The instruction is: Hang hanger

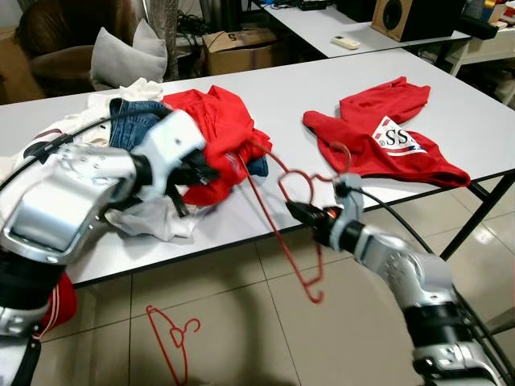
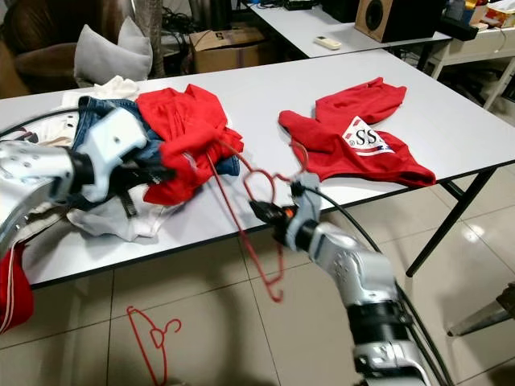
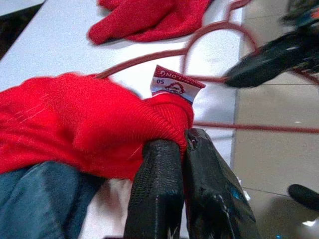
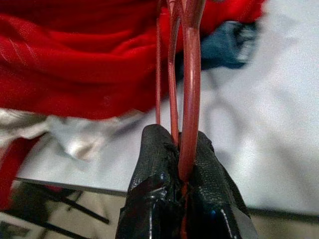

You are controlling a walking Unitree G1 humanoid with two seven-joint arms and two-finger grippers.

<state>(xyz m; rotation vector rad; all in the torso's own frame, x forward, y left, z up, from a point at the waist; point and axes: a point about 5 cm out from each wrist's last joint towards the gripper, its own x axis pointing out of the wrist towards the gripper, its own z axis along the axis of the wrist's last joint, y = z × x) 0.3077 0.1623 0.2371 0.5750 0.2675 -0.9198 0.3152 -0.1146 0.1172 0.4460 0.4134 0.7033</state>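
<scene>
In the left eye view, the silver left arm (image 1: 64,201) is seen closest to the lens, reaching over a white table (image 1: 273,96). Its left gripper (image 1: 208,174) is buried in the edge of a red sweater (image 1: 213,129) heaped with jeans (image 1: 137,119) and white cloth (image 1: 153,219). To the right, the right gripper (image 1: 294,210) is held just off the table's front edge, where a red hanger (image 1: 278,225) is clamped near its hook; one end is tucked in the sweater, the other hangs down toward the tiled floor (image 1: 241,322). A second hanger (image 1: 171,336) lies on the tiles. A second red garment (image 1: 386,137) with a white logo is spread further right on the table, well apart from the pile.

In the right eye view, a cardboard box (image 2: 229,50), a grey cushion (image 2: 109,55) and a second table (image 2: 322,24) carrying a wooden speaker (image 2: 386,18) are seen beyond.

In the left wrist view, the two black fingers (image 3: 159,189) are pressed together on the sweater's ribbed hem, beside a small sewn label (image 3: 174,85).

In the right wrist view, the black fingers (image 4: 154,169) are closed tight around the hanger's red wire, which runs up toward the sweater.
</scene>
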